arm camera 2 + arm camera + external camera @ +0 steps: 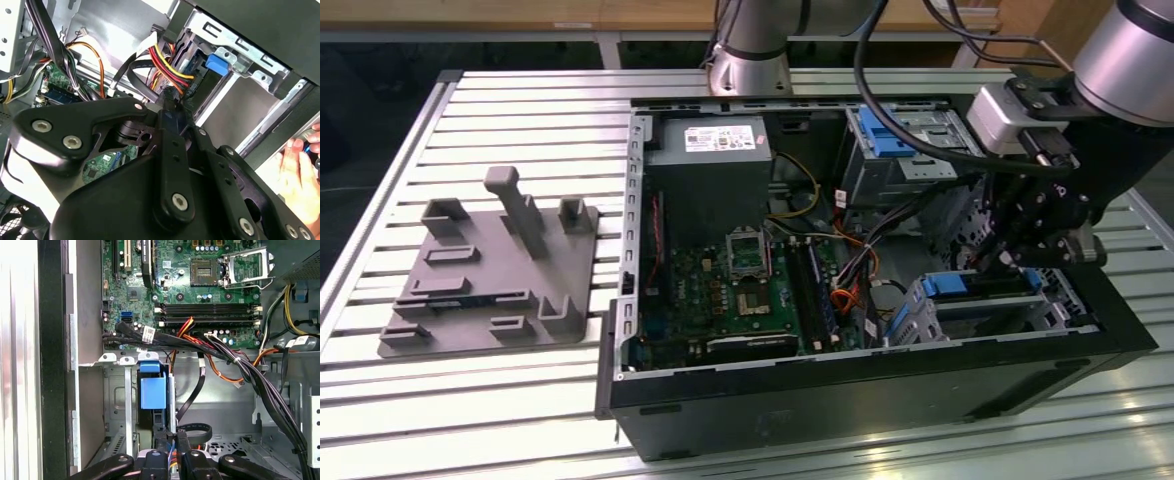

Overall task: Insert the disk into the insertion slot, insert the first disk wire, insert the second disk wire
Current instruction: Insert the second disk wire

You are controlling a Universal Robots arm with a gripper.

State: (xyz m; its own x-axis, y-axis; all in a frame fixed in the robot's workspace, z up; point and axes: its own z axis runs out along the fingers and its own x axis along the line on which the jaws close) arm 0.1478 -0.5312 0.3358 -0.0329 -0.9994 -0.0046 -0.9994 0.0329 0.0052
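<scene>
The disk [152, 391] sits in the slot [116, 402], so this is the first-wire step. The gripper [170, 94], fingers narrow, seemingly pinches a wire [167, 62], which needs squaring to the disk's socket.

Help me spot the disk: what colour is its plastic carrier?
The carrier is bright blue, clearest in the first wrist view.

We're looking across a table [520, 400] of pale metal slats in the exterior view, and bright light is glaring off the slats nearest the camera. Along the far edge runs a light wooden board [494, 12] on a white rail [480, 36]. More wood [1027, 20] stands at that view's right. Off the table's left edge, the floor [347, 130] lies dark.
</scene>
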